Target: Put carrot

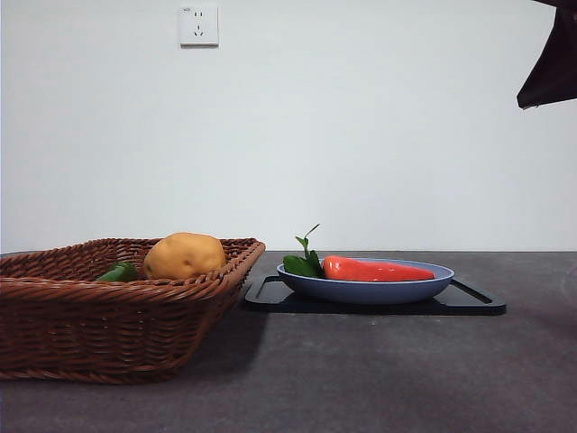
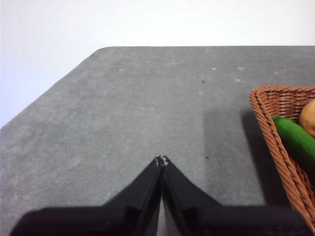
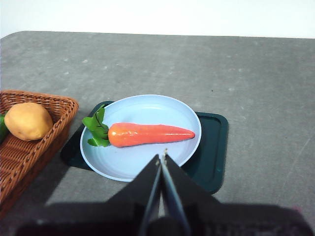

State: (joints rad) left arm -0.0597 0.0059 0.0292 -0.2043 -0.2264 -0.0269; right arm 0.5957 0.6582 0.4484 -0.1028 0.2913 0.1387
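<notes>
The carrot (image 1: 377, 269) (image 3: 150, 134) is glossy orange-red with green leaves at its thick end. It lies flat on a pale blue plate (image 1: 365, 290) (image 3: 142, 105), which rests on a dark tray (image 1: 475, 300) (image 3: 214, 142). My right gripper (image 3: 161, 156) hovers shut high above the table, well away from the plate and the carrot; a black tip (image 1: 550, 72) shows at the front view's top right corner. Over bare table beside the basket, my left gripper (image 2: 161, 160) is shut with nothing in it.
A brown wicker basket (image 1: 108, 311) (image 2: 275, 128) (image 3: 24, 157) stands left of the tray. It holds a yellow-brown potato (image 1: 184, 255) (image 3: 27, 121) and a green vegetable (image 1: 119, 271) (image 2: 295, 140). A wall socket (image 1: 198, 25) sits high on the white wall.
</notes>
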